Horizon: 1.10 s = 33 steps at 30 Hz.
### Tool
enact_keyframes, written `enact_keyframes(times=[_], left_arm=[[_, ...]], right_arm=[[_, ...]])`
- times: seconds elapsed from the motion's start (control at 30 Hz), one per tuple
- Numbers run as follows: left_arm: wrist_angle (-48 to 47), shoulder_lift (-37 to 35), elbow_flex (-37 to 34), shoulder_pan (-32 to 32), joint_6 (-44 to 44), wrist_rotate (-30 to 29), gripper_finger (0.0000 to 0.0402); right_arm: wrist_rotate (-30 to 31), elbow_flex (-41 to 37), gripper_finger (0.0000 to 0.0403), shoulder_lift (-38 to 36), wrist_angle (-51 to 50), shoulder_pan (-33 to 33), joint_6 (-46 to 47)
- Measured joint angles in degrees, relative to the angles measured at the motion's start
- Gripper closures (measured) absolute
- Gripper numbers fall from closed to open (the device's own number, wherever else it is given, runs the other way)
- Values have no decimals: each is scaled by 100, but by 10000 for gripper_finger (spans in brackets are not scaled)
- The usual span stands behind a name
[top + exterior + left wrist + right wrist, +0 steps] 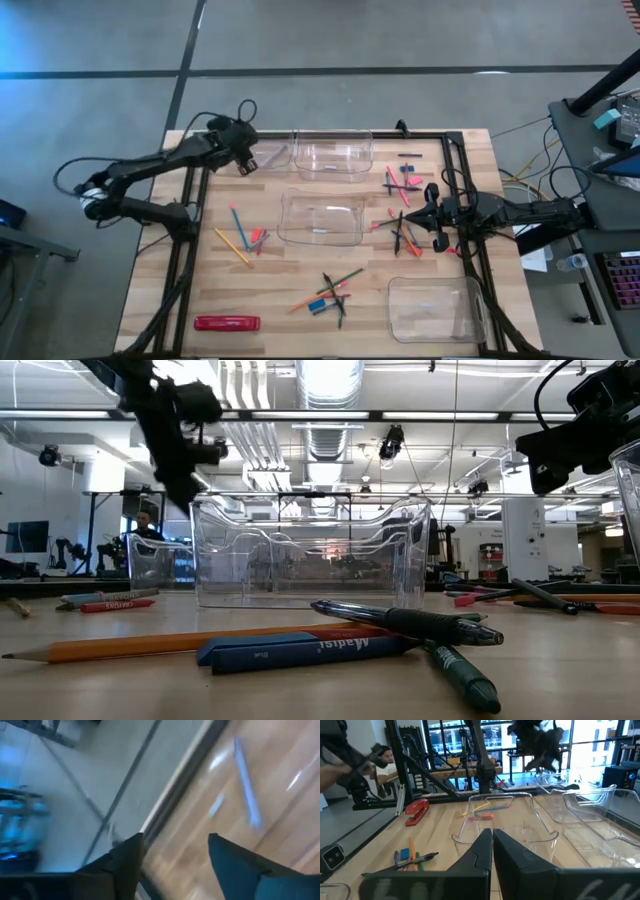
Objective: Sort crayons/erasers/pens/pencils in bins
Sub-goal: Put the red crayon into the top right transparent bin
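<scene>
High view: pencils (233, 245), pens (403, 237) and crayons (322, 306) lie scattered on the desk (280, 290) in loose clusters, thin bright and dark sticks beside stubby blue ones. Four clear bins stand apart: a far-left bin (268, 158) holding one pale stick, a far bin (333, 156), a middle bin (320, 220) and a near-right bin (436, 308), these three showing nothing inside. Left hand (247, 162) hovers released over the far-left bin. Right hand (432, 215) is clenched, holding nothing, by the pens.
</scene>
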Motion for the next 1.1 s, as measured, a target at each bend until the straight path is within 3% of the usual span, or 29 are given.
enact_keyframes(times=[0.07, 0.13, 0.23, 0.3, 0.47, 0.7, 1.1], left_arm=[[169, -346, 109, -93, -408, 650, 176], [629, -808, 59, -193, -852, 1725, 171], [2033, -1504, -391, -408, -1472, 3432, 170], [3060, -1882, -822, -655, -1862, 3912, 170], [5152, -2492, -1868, -1330, -2155, 3898, 169], [7129, -2336, -2712, -1805, -2161, 3887, 169], [7450, -1669, -2659, -1810, -2156, 3848, 169]], right_arm=[[0, 0, 394, 0, 0, -1, 0], [0, 0, 394, 0, 0, -1, 0], [0, -1, 394, 0, 0, -1, 0], [0, 0, 394, 0, 0, 0, 0], [0, 0, 394, 0, 0, 1, 0], [0, 0, 394, -1, 0, -1, 0], [0, -1, 394, -2, 0, 0, 0]])
